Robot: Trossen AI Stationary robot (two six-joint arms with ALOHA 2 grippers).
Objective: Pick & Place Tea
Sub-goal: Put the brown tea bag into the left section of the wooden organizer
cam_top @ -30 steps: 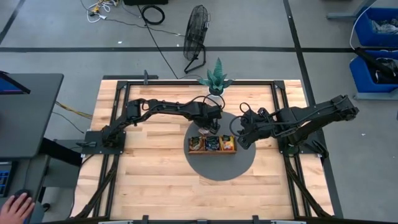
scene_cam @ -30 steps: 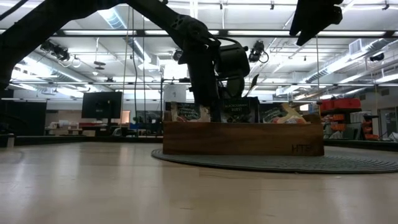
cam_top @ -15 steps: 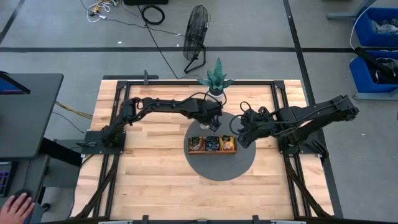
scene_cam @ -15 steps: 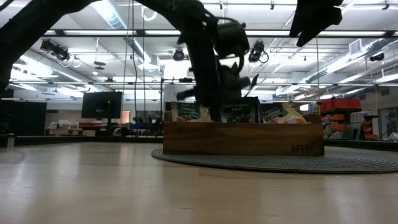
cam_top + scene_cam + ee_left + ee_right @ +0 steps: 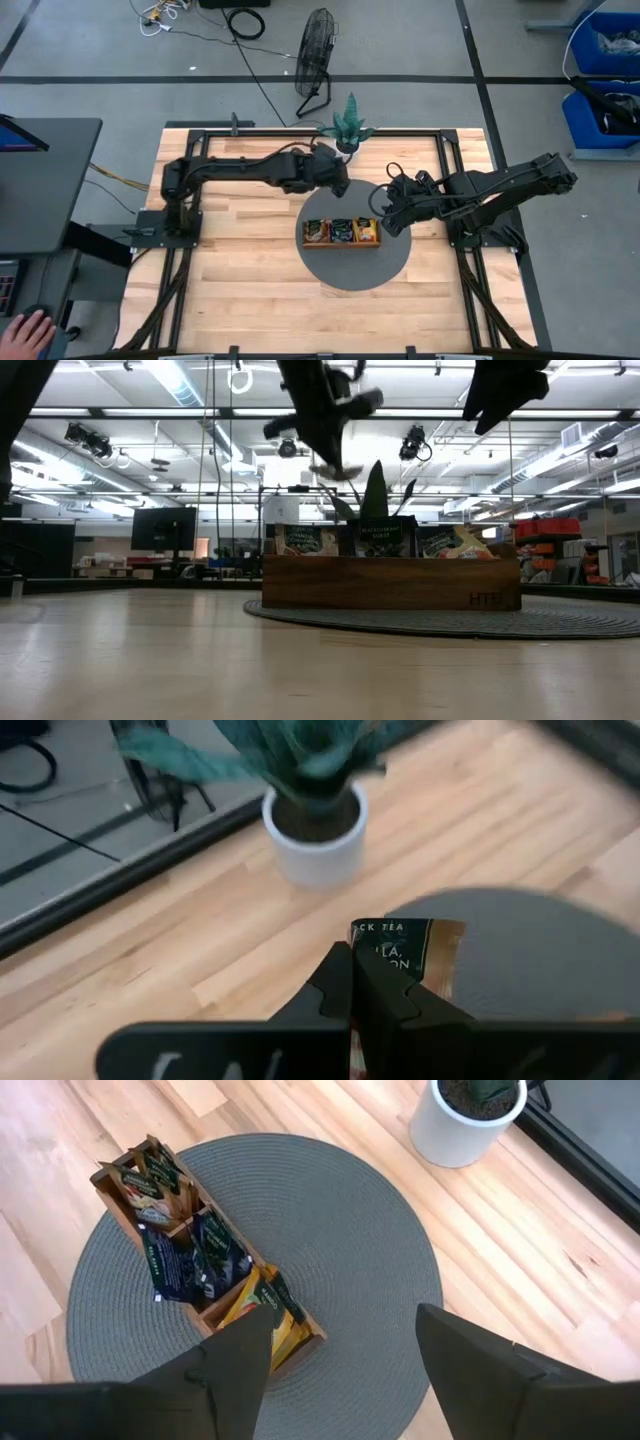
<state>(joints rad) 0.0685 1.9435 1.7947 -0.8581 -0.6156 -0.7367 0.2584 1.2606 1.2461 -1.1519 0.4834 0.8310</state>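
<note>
Left gripper (image 5: 375, 990) has come up from the mat behind the tray and pulled back toward the potted plant (image 5: 347, 124). A second ago it was down near the mat just behind the tray; now it sits clear of the tray, over the far edge of the round grey mat (image 5: 395, 268). Its fingers are pressed together on one tea sachet (image 5: 405, 952), pinching it by the lower edge, so the pick looks done and the carry has begun. Likely next step is the place, into the tray.

Right gripper (image 5: 345, 1340) hasn't moved across the three high views: it hovers just right of the tray, fingers spread wide, holding nothing. It looks like the waiting arm.

The remaining tea (image 5: 195, 1260) is still standing upright in the tray's three compartments on the mat.

View differences:
- The left wrist view is the only one that confirms the grip: a sachet with a dark label and an orange edge, sticking up past the closed fingers, plant pot and tabletop (image 5: 180, 960) behind it. The high view shows the arm's position but the sachet is too small to make out there.
- The low view shows height: the left gripper is well above the tray rim with something small hanging below it, and the right arm is high at the upper right.
- The right wrist view gives the best look into the tray: greenish packets at one end, dark blue in the middle, orange-yellow at the other end.
</note>
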